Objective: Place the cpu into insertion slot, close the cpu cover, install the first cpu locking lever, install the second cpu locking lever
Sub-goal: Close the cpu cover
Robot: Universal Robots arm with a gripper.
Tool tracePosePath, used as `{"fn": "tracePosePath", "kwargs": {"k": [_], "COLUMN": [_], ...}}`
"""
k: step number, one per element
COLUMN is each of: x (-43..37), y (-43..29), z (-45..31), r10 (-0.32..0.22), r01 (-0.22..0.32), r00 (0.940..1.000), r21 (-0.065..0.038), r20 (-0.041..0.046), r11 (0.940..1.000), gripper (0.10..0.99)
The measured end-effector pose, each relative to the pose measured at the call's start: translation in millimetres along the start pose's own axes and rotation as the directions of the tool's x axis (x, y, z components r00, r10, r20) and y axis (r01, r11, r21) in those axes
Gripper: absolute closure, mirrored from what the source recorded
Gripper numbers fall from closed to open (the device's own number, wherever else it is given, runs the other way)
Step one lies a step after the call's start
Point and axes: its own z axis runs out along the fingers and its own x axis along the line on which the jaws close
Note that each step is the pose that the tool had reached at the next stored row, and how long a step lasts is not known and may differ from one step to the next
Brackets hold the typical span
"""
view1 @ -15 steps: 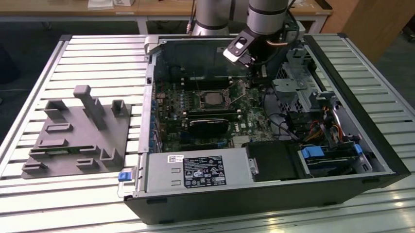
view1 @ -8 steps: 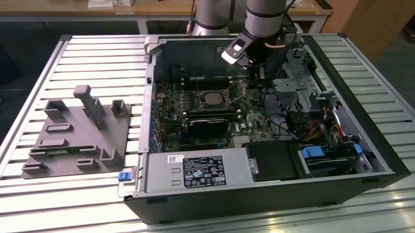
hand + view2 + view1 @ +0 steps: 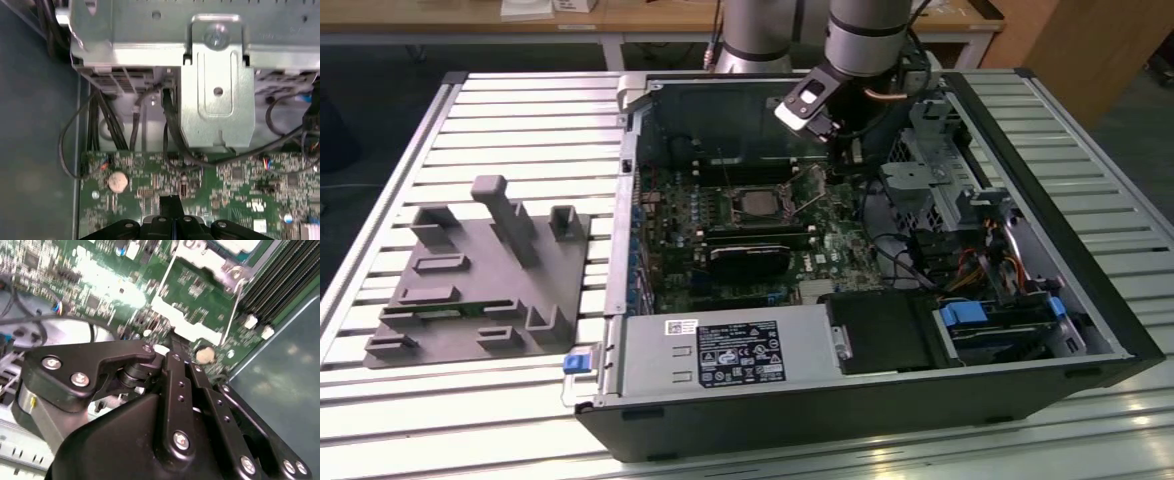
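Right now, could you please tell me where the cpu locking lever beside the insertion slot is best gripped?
Probably near its bent free end, pinching across the thin rod from above the board. The cpu locking lever stands up at an angle away from the frame of the insertion slot, so its straight shaft has room around it.

Matt black gripper (image 3: 170,202), dull metal bracket (image 3: 217,100), glossy motherboard (image 3: 235,175), slatted metal table (image 3: 520,110)

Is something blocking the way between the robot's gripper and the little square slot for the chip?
Nothing big. In the second wrist view the gripper sits low over the green board, and just the open metal cpu cover lies between it and the insertion slot. No cable or module crosses that gap.
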Motion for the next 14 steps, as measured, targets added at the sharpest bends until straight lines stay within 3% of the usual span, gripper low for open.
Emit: {"fn": "tracePosePath", "kwargs": {"k": [2,8,14], "x": [0.0,0.1,0.1], "y": [0.9,3.1,3.1], "z": [0.3,0.7,0.6], "r10": [0.000,0.000,0.000], "r01": [0.000,0.000,0.000], "r00": [1.0000,1.0000,1.0000], "r21": [0.036,0.123,0.129], "r20": [0.0006,0.0021,0.0023], "r11": [0.9994,0.9924,0.9916], "gripper": [0.980,0.980,0.980]}}
